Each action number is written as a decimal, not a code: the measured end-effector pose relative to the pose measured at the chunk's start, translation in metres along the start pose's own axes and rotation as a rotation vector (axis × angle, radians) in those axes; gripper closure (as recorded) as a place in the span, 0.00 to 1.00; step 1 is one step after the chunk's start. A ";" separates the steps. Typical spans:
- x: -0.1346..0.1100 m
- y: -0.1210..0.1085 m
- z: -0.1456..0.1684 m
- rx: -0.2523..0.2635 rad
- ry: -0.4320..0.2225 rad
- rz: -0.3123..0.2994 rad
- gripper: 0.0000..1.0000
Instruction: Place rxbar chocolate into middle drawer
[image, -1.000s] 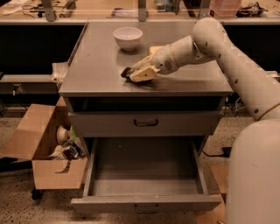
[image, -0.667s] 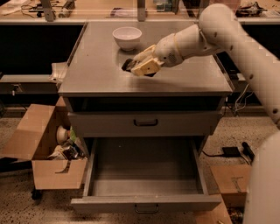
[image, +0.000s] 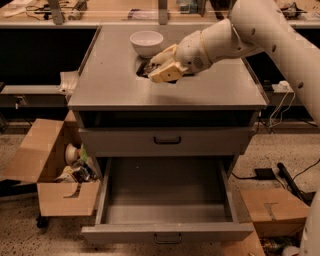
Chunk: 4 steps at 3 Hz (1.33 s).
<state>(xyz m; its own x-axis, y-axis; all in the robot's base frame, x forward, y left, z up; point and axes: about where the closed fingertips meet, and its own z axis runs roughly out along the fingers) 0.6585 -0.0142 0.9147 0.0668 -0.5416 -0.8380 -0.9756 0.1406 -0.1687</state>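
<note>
My gripper (image: 156, 70) is above the cabinet top, just in front of the white bowl, and is shut on the rxbar chocolate (image: 144, 68), whose dark wrapper sticks out at the left of the fingers. The bar is lifted off the top. The middle drawer (image: 167, 200) is pulled wide open below, grey and empty inside, with a small dark handle on its front. The drawer above it (image: 166, 140) is closed.
A white bowl (image: 146, 42) stands at the back of the cabinet top (image: 110, 85). An open cardboard box (image: 55, 170) with clutter sits on the floor at left. Another cardboard piece (image: 274, 210) lies at lower right, with cables on the floor.
The gripper has risen and moved slightly back toward the bowl, lifting the dark bar off the cabinet top. The drawer stays open.
</note>
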 end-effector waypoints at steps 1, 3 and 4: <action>0.019 0.027 -0.001 -0.058 -0.047 0.002 1.00; 0.071 0.124 -0.003 -0.252 -0.152 -0.003 1.00; 0.120 0.169 0.007 -0.298 -0.047 0.055 1.00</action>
<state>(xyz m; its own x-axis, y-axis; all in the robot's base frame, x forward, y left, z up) 0.5035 -0.0497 0.7817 0.0150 -0.5002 -0.8658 -0.9959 -0.0847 0.0318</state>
